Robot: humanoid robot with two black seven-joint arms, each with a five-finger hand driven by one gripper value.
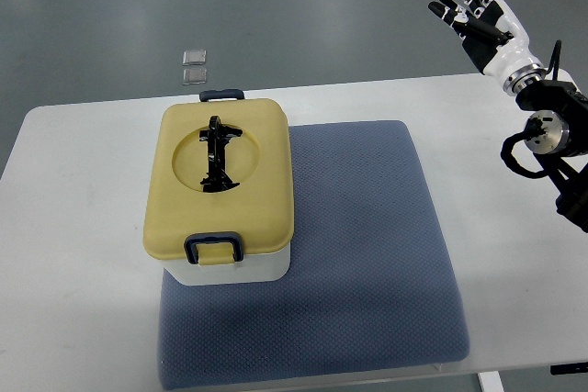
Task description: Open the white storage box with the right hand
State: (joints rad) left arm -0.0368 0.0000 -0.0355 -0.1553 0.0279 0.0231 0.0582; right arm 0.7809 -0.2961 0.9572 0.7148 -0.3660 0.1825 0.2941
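We are looking down on a white table with rounded corners, a blue-grey textured mat lying across its middle. Beyond it, a grey floor is catching soft, even light. Two small clear squares are sitting on that floor, near the table's far edge.

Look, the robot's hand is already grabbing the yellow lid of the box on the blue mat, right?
Not quite. The top view shows the right hand open, up in the air, far from the box. The yellow lid is untouched, and the box does sit on the blue mat.
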